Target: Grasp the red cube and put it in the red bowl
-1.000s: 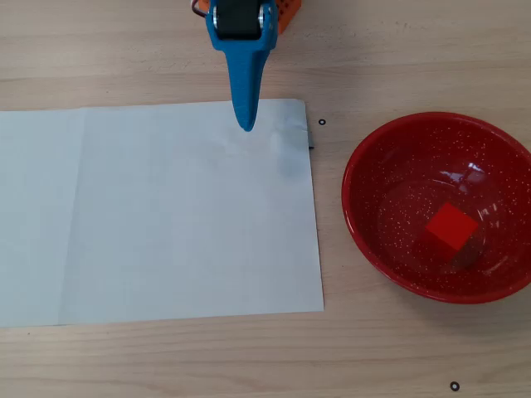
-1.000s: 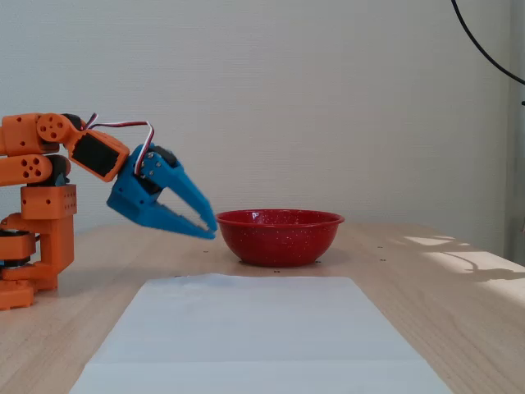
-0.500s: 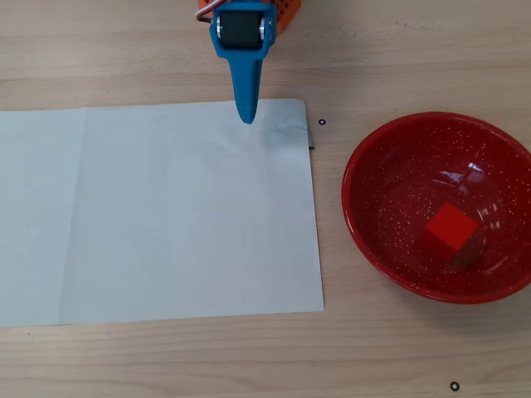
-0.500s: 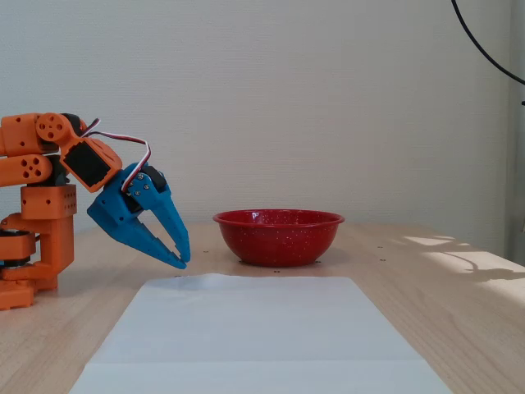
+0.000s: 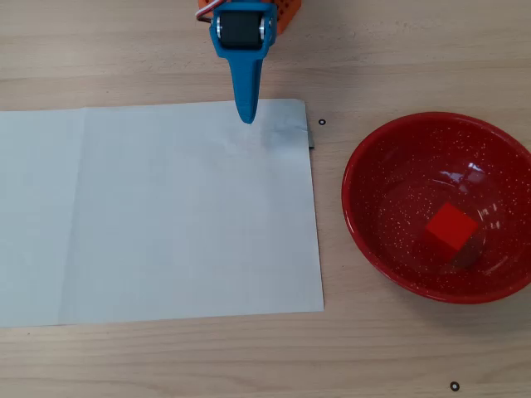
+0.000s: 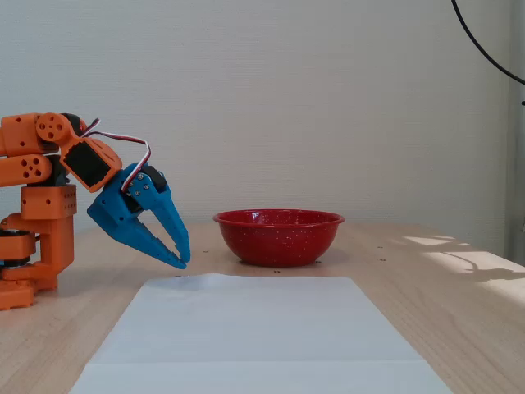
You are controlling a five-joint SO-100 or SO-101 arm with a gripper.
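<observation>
No brand, label or writing can be read in either view; the arm, the paper and the bowl all carry plain faces.

In the overhead view the red cube (image 5: 450,228) lies inside the red bowl (image 5: 373,224), on the bowl's floor a little right of its middle, with one corner turned toward the lower edge of the picture. The bowl stands on the pale wooden surface (image 5: 166,356), to the right of a white sheet of paper (image 5: 166,215) and apart from it. The fixed view, taken from table height, shows the bowl (image 6: 278,240) only from the side: its wall hides the inside, so the cube cannot be seen there.

The blue gripper (image 5: 246,118) hangs over the far edge of the paper in the overhead view, pointing toward the near side, well left of the bowl. From above it reads as one tapered blade, and the gap between its fingers does not show. The fixed view supplies that: the gripper (image 6: 181,261) slopes down and to the right, its tips close together with a narrow wedge of space higher up between the fingers, and nothing is held in it. Its tips hover just above the far end of the paper (image 6: 254,328). That view also shows the orange arm (image 6: 41,213) folded at the left, with its base on the surface (image 6: 459,328).
</observation>
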